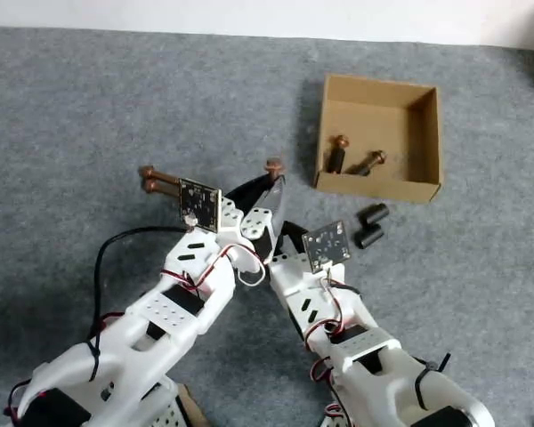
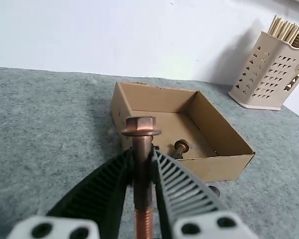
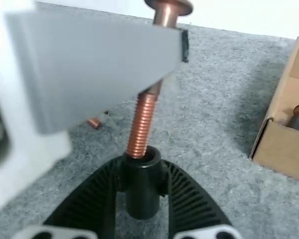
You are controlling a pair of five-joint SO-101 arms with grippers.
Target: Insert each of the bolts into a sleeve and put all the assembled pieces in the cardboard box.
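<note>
My left gripper (image 2: 142,155) is shut on a copper bolt (image 2: 141,149), held head up by its shank. In the high view that bolt (image 1: 273,166) stands just left of the cardboard box (image 1: 378,187). My right gripper (image 3: 140,172) is shut on a black sleeve (image 3: 140,189), held upright. The bolt's (image 3: 143,124) threaded tip sits in the sleeve's mouth. Two assembled pieces (image 1: 338,153) (image 1: 370,162) lie in the box. Two loose black sleeves (image 1: 371,213) (image 1: 367,237) rest on the mat below the box. Two more bolts (image 1: 157,173) (image 1: 157,187) lie to the left.
Grey mat covers the table. The box's front wall (image 2: 224,167) is close ahead of the left gripper, and the box corner (image 3: 281,149) stands beside the right one. A perforated holder with sticks (image 2: 271,74) stands beyond the box. A loose bolt (image 3: 93,122) lies behind the sleeve.
</note>
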